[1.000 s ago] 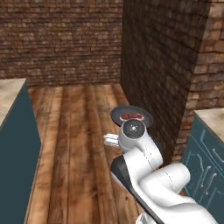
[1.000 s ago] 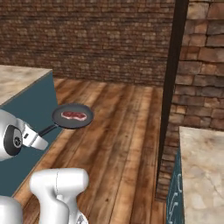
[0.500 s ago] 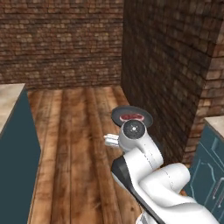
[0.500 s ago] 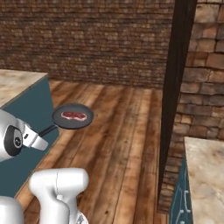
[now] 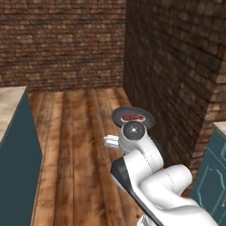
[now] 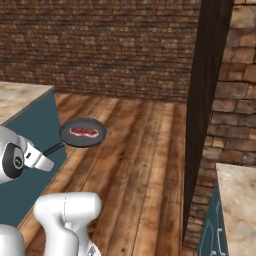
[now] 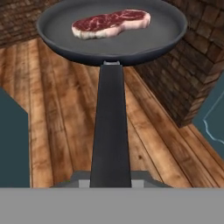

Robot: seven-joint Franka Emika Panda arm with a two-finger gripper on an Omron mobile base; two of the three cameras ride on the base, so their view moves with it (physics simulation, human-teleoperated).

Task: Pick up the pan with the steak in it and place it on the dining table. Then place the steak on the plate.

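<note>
- The pan (image 7: 111, 30) is held up in the air over the wooden floor (image 6: 135, 165), level, carried by its long black handle (image 7: 110, 127).
- The steak (image 7: 109, 22) lies flat inside the pan, near the middle of its base, clear of the rim.
- The jaws are clamped on the handle's near end; in the hand view the handle runs straight down into the gripper (image 7: 111, 179), and the fingertips show on either side of it.
- In the right base view the pan (image 6: 82, 133) hangs just past the corner of a teal cabinet (image 6: 35, 150) with a speckled stone tabletop (image 6: 20, 97); I cannot tell whether that is the dining table.
- In the left base view the pan (image 5: 133, 118) sits just beyond the arm's wrist (image 5: 133, 132), near the brick wall (image 5: 176, 66).
- Step in hand, as I judge it: the carry, with the pan lifted and not yet set down.
- Next move calls for keeping the pan level so the steak does not slide, reaching the dining table, then lowering the pan flat before letting go.
</note>
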